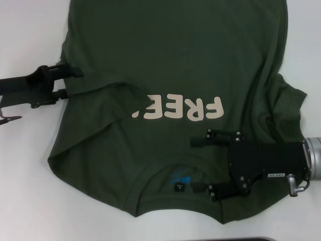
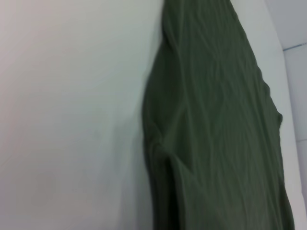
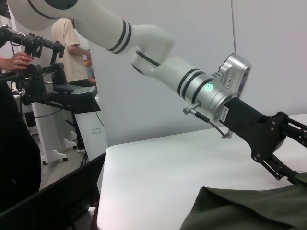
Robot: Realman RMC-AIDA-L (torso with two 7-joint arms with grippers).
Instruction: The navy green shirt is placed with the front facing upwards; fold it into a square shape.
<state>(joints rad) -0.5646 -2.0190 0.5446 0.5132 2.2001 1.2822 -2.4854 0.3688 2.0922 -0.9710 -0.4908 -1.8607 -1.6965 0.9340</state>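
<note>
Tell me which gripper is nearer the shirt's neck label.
Right. The right gripper lies just beside the neck label; the left gripper sits at the navy green shirt's far side edge.

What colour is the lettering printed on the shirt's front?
Cream, on the dark green shirt; the lettering shows best in the head view.

Robot lab: white table, operator at teleoperation rig.

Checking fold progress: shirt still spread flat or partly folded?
Partly folded. The navy green shirt has one side flap turned in over the lettering's end at the left gripper; the rest lies spread.
</note>
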